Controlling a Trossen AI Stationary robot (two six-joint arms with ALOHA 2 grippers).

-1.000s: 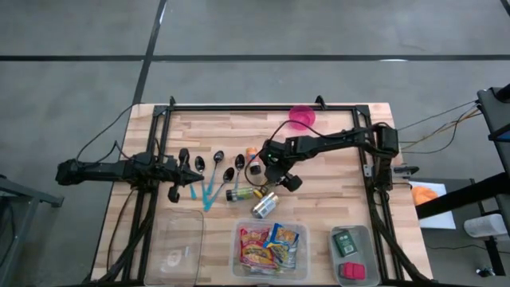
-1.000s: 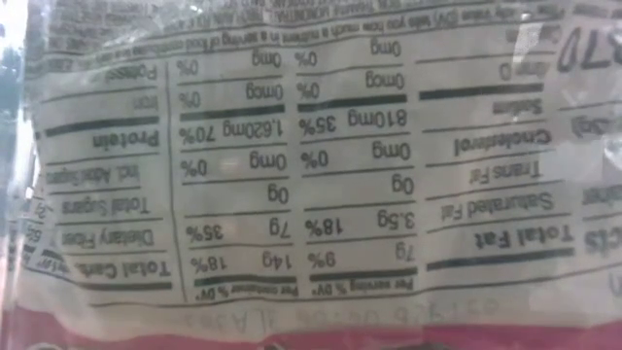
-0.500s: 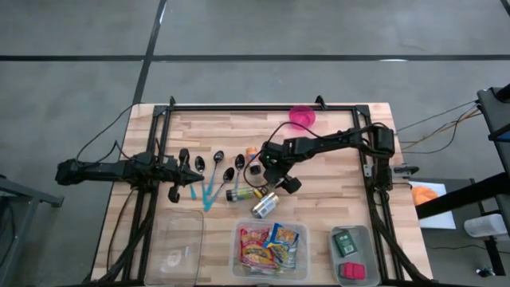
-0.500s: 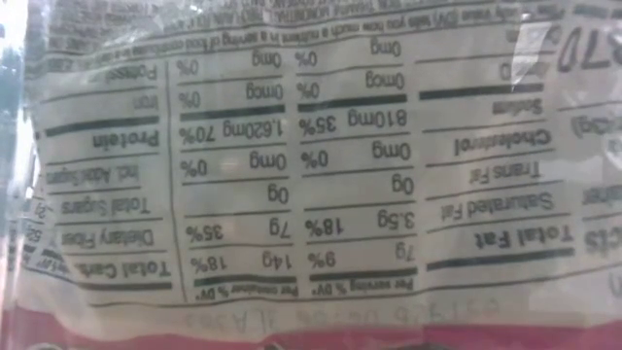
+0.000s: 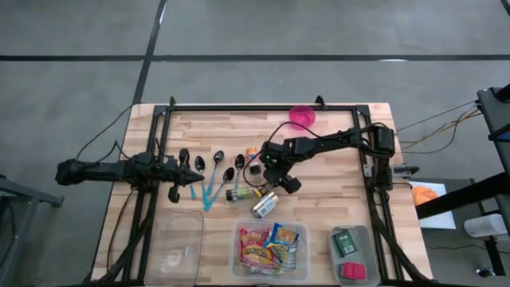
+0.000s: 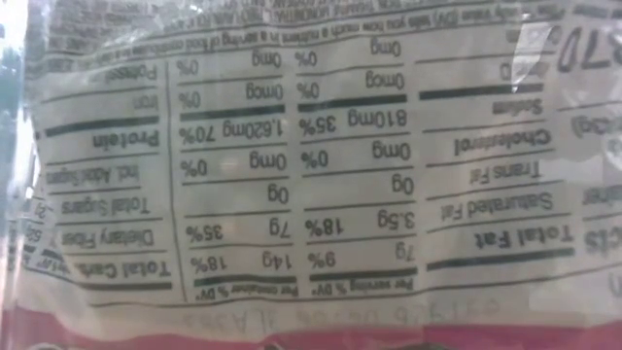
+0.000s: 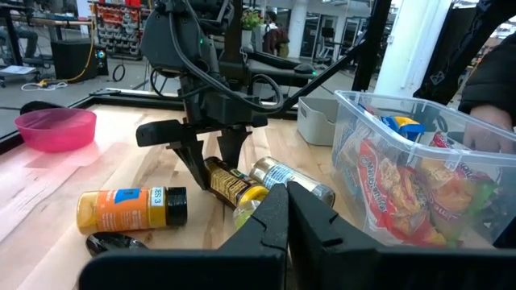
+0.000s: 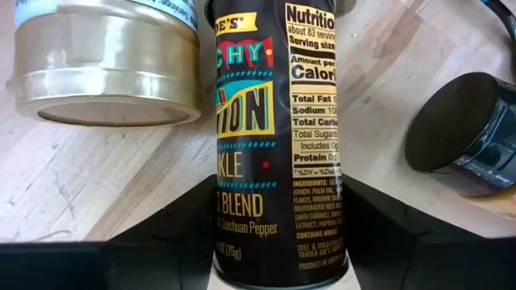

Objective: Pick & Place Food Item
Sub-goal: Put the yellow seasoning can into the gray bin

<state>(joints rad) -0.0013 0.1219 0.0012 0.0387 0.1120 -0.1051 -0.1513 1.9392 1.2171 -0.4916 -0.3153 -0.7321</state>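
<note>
My right claw straddles the dark spice bottle lying mid-table, fingers narrow on both sides; I cannot tell if they grip. The silver can lies at its five o'clock. Lifting and placing remain. My left claw rests closed at nine o'clock.

Two slim black arms – black cables looping along them
</note>
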